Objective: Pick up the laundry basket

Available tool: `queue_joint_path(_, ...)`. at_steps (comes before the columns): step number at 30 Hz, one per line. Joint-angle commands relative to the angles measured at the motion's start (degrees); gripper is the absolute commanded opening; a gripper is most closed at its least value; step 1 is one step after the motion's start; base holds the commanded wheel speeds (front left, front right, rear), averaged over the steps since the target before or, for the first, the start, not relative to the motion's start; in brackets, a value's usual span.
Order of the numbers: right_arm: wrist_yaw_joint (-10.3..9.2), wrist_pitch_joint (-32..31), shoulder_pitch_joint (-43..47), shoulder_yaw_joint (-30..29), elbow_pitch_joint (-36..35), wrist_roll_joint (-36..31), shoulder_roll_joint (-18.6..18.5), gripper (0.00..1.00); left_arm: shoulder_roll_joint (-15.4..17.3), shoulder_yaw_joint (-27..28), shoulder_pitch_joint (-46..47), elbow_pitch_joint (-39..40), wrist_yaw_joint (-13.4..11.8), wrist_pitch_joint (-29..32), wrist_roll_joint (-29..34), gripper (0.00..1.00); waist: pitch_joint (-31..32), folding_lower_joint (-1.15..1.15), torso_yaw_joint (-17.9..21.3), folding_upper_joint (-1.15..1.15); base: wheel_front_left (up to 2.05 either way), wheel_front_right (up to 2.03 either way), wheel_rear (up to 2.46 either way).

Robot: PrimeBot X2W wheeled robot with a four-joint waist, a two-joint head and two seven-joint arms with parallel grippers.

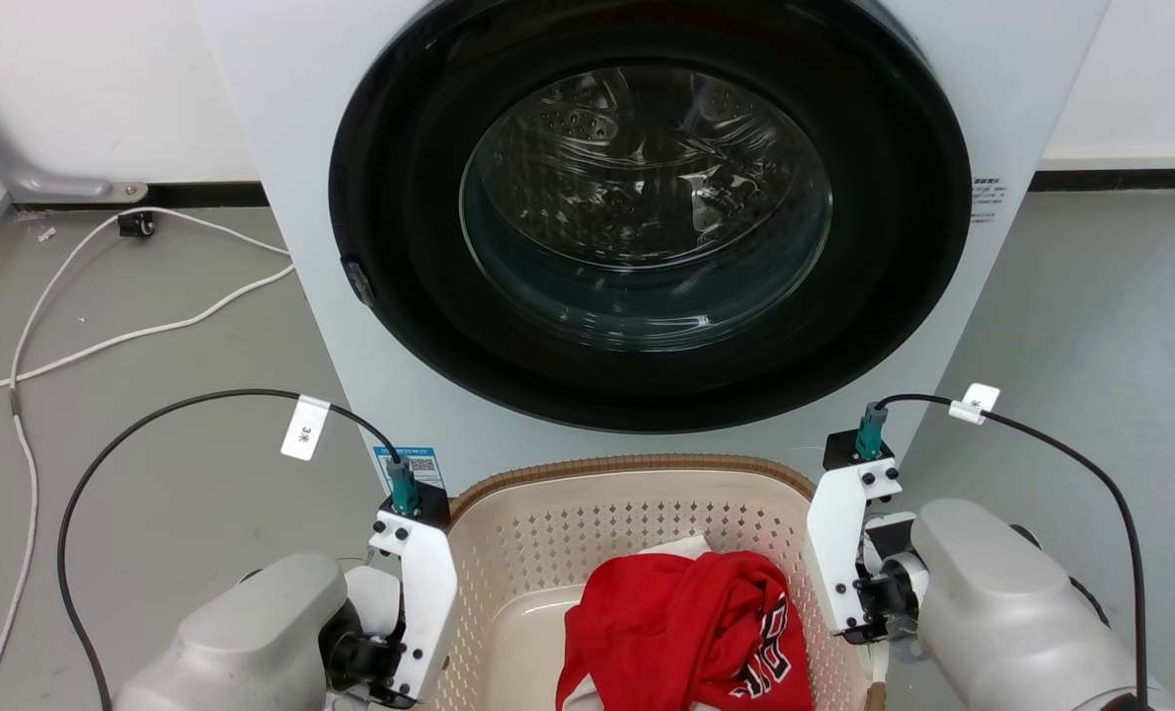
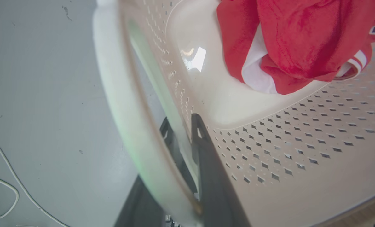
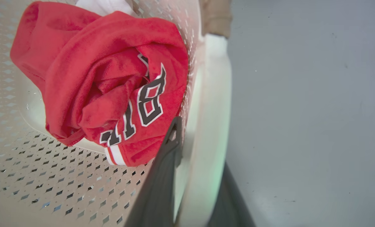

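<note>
The cream perforated laundry basket [image 1: 627, 464] with its brown woven-look rim stands on the floor in front of me, a crumpled red jersey [image 1: 686, 622] inside. My left arm [image 1: 281, 632] is at its left side, my right arm [image 1: 1002, 602] at its right. In the left wrist view my left gripper [image 2: 182, 126] straddles the basket's side wall [image 2: 285, 151], one finger inside and one under the white handle [image 2: 121, 110], shut on it. In the right wrist view my right gripper [image 3: 197, 142] likewise clasps the wall [image 3: 33, 176] and handle [image 3: 212, 94]; its outer fingertip is hidden.
A white washing machine [image 1: 281, 148] with a round, dark-rimmed glass door [image 1: 647, 207] stands directly behind the basket. White cables [image 1: 104, 336] trail over the grey floor at the left. Bare floor [image 1: 1091, 326] lies to the right of the machine.
</note>
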State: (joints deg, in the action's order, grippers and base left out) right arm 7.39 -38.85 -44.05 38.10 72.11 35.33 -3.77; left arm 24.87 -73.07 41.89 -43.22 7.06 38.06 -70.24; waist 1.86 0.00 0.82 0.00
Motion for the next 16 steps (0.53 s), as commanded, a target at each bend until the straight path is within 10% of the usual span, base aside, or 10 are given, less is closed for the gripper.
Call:
queue_joint_path(1, 0.18, 0.2, -0.7, 0.4, -0.2, -0.1, -0.6, 0.0, 0.2, -0.6, -0.1, 0.3, 0.7, 0.3, 0.6, 0.0, 0.0, 0.0, 0.0, 0.0, 0.0, 0.0, 0.0)
queue_joint_path(16, 0.18, 0.0, -0.4, 1.0, 0.4, 0.8, -0.1, 0.0, -0.2, -0.6, 0.6, -0.1, 0.7, 0.8, 0.6, 0.0, 0.2, 0.0, 0.2, 0.0, 0.0, 0.0, 0.0)
